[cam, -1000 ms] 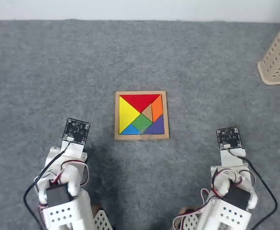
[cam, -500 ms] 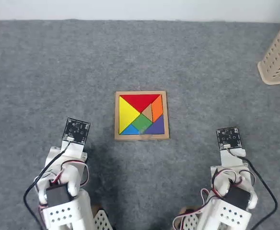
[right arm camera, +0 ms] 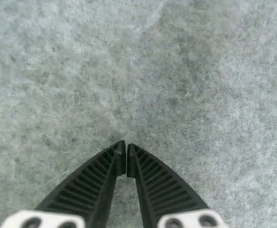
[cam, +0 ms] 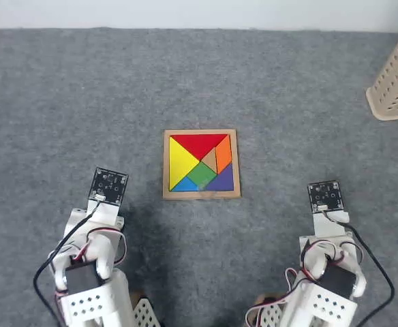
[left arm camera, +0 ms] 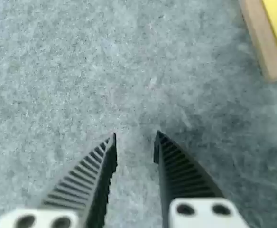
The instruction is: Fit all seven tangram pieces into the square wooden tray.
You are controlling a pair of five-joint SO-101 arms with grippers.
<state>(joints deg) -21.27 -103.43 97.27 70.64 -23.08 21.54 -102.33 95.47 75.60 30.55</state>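
The square wooden tray (cam: 165, 163) lies flat in the middle of the grey, fuzzy bench (cam: 287, 102). All seven pieces sit inside it and fill it up. The red piece (cam: 199, 144) is along the far side. The yellow piece (cam: 180, 163) is along the left side. The orange piece (cam: 224, 161) is by the right side. A small tan piece (cam: 210, 161) is in the middle, touching the orange one. The green piece (cam: 202, 175) is just below the tan one. The blue piece (cam: 184, 184) is in the near left corner and the purple piece (cam: 221, 181) is in the near right corner. The left arm (cam: 93, 252) is at the near edge of the bench, on the left of the tray and apart from it. The left pincer (left arm camera: 135, 137) hangs over bare bench with a narrow gap between its tips, and it holds nothing. A corner of the tray shows a little way off from it. The right arm (cam: 328, 259) is at the near edge on the right, well apart from the tray. The right pincer (right arm camera: 125, 145) is closed, tips together, with nothing in it, over bare bench. A pale basket (cam: 396, 75) stands at the far right edge.
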